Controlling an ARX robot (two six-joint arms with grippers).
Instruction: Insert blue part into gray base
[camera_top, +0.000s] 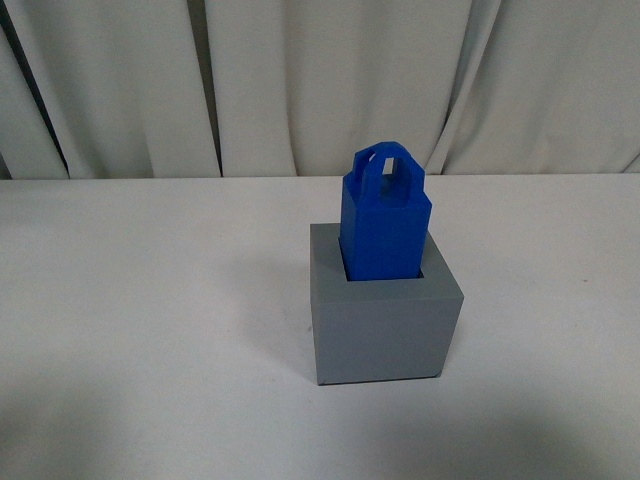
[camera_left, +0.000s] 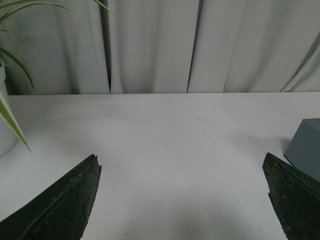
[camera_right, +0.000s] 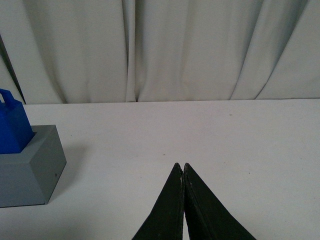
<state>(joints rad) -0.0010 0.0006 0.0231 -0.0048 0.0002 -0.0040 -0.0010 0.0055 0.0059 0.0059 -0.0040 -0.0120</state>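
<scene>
Gray base sits nearest us on the white table, the blue part upright in its recess, while our left gripper spreads wide and our right gripper is pressed closed, both empty.

Bare white table across the left, right and bottom of the front frame. Only obstacle at centre: gray base with blue part rising upright from its recess, loop handle unobstructed above. Curtain closing off the top edge. Plant leaves at upper left of left wrist frame.
</scene>
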